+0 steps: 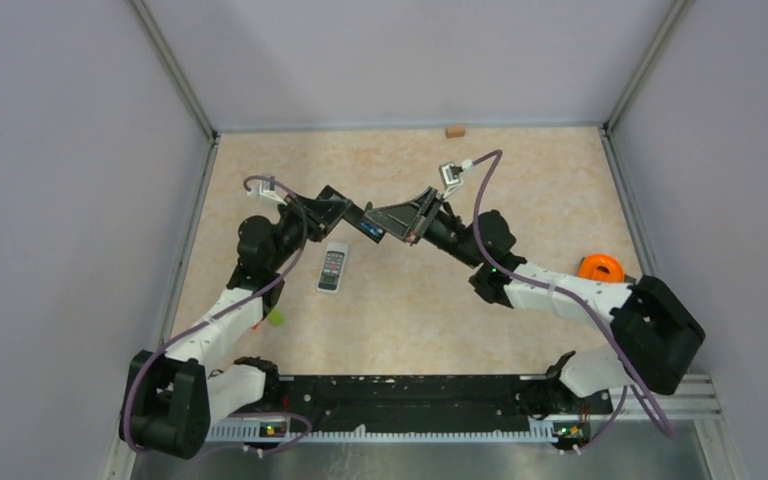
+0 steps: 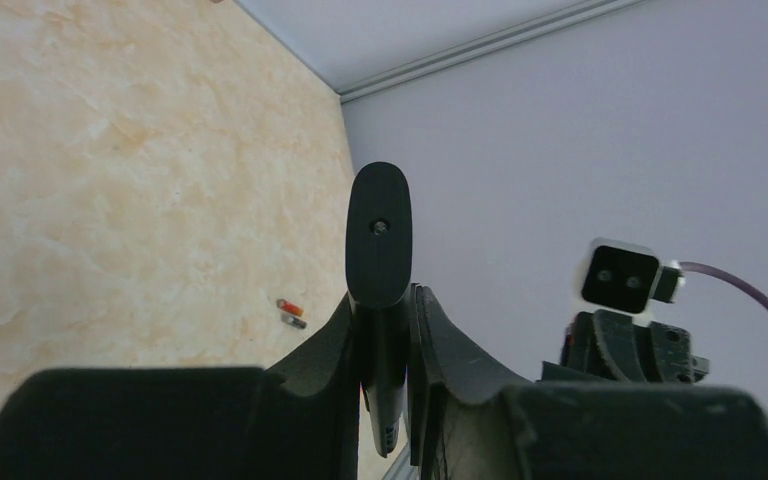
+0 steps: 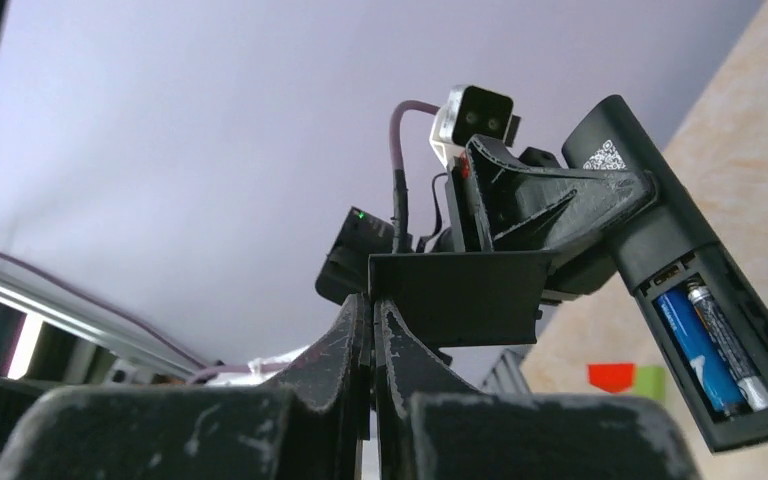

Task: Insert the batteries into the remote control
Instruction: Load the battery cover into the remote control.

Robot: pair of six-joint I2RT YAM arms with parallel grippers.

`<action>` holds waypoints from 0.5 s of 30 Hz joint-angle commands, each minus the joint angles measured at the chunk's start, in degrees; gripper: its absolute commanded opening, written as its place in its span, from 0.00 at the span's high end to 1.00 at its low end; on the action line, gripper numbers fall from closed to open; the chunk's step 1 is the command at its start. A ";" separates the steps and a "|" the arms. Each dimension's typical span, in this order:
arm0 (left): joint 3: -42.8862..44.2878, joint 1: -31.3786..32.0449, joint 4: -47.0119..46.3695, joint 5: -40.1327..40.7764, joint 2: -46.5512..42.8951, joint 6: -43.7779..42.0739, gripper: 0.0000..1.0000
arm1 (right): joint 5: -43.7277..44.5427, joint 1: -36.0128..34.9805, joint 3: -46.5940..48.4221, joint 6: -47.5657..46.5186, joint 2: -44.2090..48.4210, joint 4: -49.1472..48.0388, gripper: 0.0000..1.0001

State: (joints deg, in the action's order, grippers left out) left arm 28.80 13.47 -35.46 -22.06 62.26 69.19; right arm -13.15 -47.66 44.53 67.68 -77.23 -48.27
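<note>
My left gripper [image 1: 338, 212] [image 2: 390, 315] is shut on a black remote control [image 1: 368, 227] [image 2: 378, 235] and holds it in the air. In the right wrist view the remote [image 3: 628, 190] shows its open back compartment with a blue battery [image 3: 695, 350] and a silver-dark battery [image 3: 730, 345] side by side inside. My right gripper [image 1: 422, 224] [image 3: 372, 312] is shut on a thin flat dark cover plate [image 1: 400, 215] [image 3: 457, 295], held up close beside the remote. Two spare batteries [image 2: 291, 313], one red-and-dark, lie on the table.
A white-grey remote [image 1: 332, 268] lies on the table below the left gripper. A lime-green block [image 1: 276, 318] lies near the left arm and shows with a red block [image 3: 610, 377]. An orange tape roll [image 1: 601, 267] sits right, a wooden block [image 1: 454, 130] at the back wall.
</note>
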 commanded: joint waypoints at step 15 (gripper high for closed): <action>1.26 0.24 -4.53 0.74 -5.99 6.44 1.00 | 10.35 -3.43 0.03 16.15 -9.90 -23.88 1.00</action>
State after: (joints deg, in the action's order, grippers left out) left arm 28.80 13.54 -36.84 -21.91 58.11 74.78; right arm -5.54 -49.89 44.51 82.54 -88.49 -70.89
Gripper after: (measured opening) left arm 0.208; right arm 0.010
